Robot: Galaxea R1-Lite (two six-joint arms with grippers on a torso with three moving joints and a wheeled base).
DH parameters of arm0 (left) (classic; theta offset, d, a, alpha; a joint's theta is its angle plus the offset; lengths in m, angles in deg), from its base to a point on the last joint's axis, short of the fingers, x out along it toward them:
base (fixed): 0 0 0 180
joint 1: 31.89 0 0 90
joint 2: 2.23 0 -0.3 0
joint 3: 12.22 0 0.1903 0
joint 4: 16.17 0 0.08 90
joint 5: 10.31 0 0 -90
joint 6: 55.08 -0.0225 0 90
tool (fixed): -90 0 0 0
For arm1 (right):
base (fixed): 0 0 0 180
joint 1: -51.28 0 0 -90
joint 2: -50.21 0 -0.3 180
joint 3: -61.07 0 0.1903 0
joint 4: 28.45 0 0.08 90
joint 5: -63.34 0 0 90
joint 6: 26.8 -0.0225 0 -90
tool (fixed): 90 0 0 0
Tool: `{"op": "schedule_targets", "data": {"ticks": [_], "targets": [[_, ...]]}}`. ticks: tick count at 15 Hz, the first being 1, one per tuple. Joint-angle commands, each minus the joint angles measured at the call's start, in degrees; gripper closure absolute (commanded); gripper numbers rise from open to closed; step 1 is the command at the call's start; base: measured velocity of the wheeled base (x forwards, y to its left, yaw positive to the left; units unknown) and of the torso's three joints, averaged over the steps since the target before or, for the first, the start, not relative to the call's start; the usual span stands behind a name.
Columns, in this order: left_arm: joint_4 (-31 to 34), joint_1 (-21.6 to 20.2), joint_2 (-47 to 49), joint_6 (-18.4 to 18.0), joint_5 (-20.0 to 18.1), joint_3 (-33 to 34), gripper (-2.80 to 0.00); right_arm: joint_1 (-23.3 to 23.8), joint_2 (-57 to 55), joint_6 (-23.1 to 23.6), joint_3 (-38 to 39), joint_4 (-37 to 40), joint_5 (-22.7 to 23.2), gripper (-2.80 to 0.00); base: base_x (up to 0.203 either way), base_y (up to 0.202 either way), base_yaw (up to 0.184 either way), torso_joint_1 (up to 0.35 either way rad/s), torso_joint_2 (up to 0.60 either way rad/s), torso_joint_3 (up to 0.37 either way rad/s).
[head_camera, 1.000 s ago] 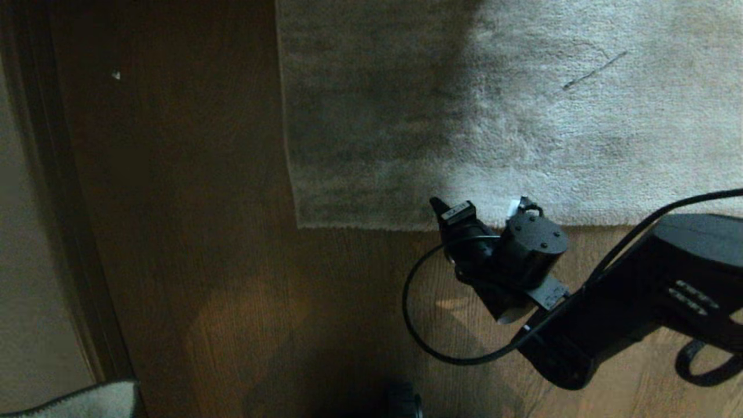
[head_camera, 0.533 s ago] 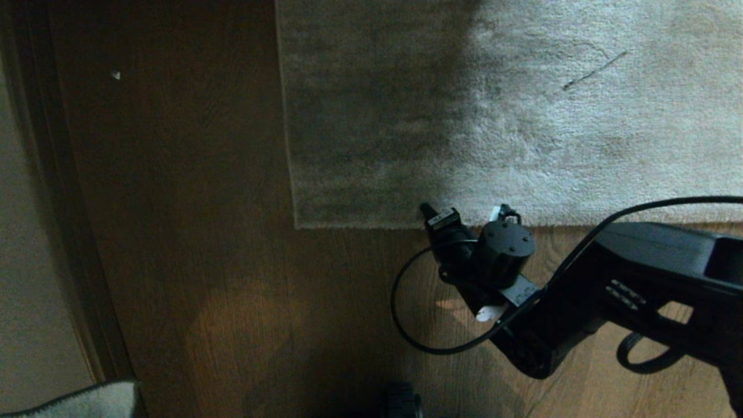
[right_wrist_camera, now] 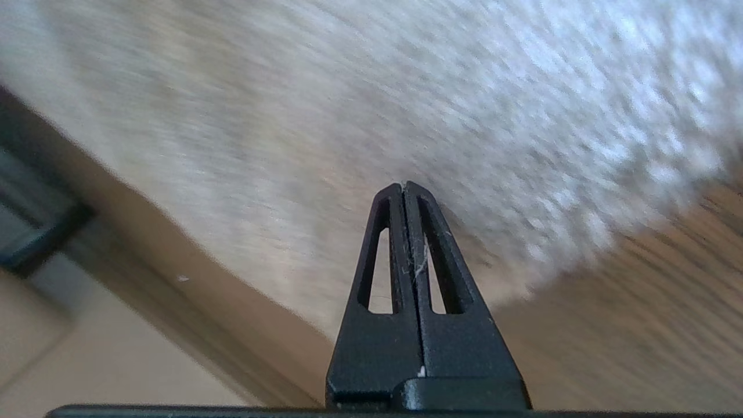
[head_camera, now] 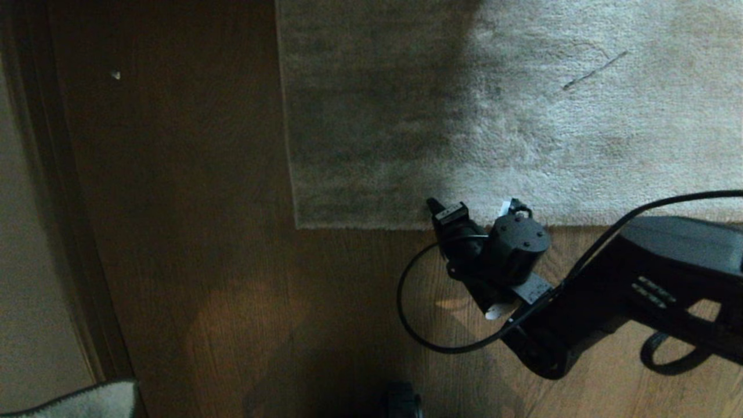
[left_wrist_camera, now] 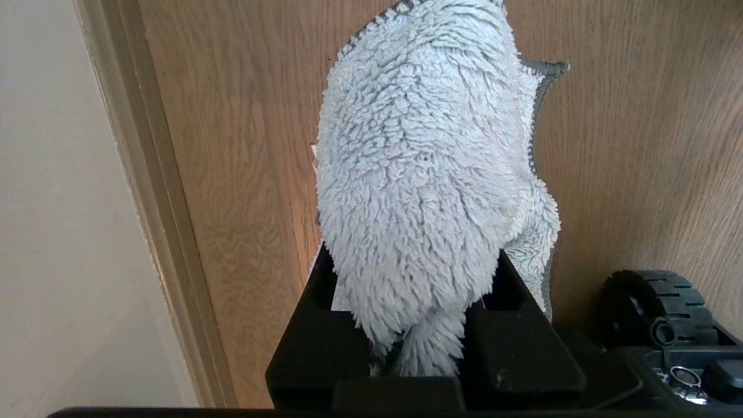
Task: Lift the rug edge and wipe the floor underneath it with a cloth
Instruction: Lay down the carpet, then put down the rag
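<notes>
The grey-beige rug (head_camera: 522, 116) lies flat on the brown plank floor (head_camera: 203, 261). Its near rug edge (head_camera: 360, 225) ends in a square corner (head_camera: 298, 226). My right gripper (head_camera: 432, 204) hangs low at that edge, right of the corner, fingers pressed shut on nothing. In the right wrist view its tips (right_wrist_camera: 403, 186) point at the rug pile (right_wrist_camera: 348, 116), with floor (right_wrist_camera: 638, 325) beside. My left gripper (left_wrist_camera: 413, 273) is shut on the cloth (left_wrist_camera: 418, 145), a fluffy pale grey-blue rag hanging over the floor (left_wrist_camera: 638, 145). The cloth (head_camera: 81, 403) also peeks in at the head view's lower left.
A pale wall (head_camera: 29, 261) and dark baseboard (head_camera: 69, 203) run along the left. A black cable (head_camera: 406, 325) loops off the right wrist. The robot's wheel (left_wrist_camera: 656, 307) sits by the cloth. A white speck (head_camera: 116, 75) lies on the floor.
My right arm swung a little left along the rug edge, then came partway back to the right. Its gripper stayed shut. The rug has not moved.
</notes>
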Motion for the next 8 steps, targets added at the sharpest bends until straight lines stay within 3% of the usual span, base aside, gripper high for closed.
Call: {"op": "schedule_targets", "data": {"ticks": [1,4,8], "targets": [[0.0,0.0,0.0,0.0,0.0,0.0,0.00,0.0,7.9,0.0,4.0,-2.8,0.1,0.00,0.000,0.000,0.000,0.000,0.00,0.000],[0.0,0.0,0.0,0.0,0.0,0.0,0.00,0.0,16.5,1.8,12.6,-2.8,2.1,0.00,0.000,0.000,0.000,0.000,0.00,0.000],[0.0,0.0,0.0,0.0,0.0,0.0,0.00,0.0,26.1,11.2,23.7,-2.5,6.6,0.00,0.000,0.000,0.000,0.000,0.00,0.000]]}}
